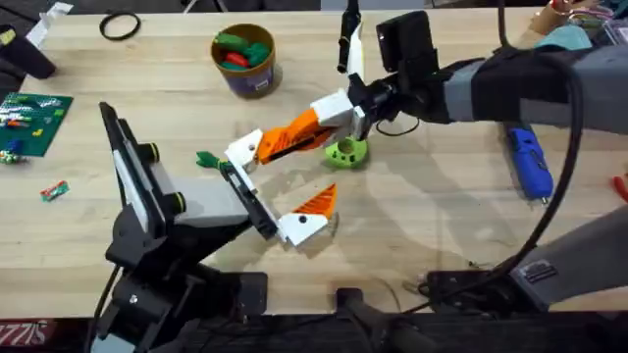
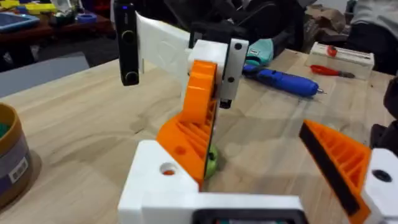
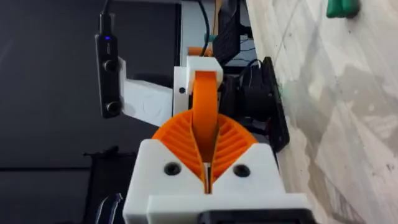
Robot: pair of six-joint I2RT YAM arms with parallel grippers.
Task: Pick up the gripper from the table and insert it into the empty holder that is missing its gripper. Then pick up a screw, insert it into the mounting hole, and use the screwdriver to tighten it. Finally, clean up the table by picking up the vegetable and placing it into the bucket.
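The table carries two arms, and one bucket stands near its far edge, holding red and green toy pieces. The right arm reaches across from the right edge, and the right gripper has its fingers clamped on the orange gripper, which hangs tilted over the middle of the table with its orange base touching the holder. The left gripper carries that holder and, at the other end of the black rail, a second white bracket bearing a shorter orange wedge; the two stand well apart. One blue screwdriver lies near the right edge, clear of both arms. A light green round piece sits just beside and partly under the held gripper. One vegetable lies beside the holder toward the left edge, partly hidden by the left arm. One black ring lies at the far left corner.
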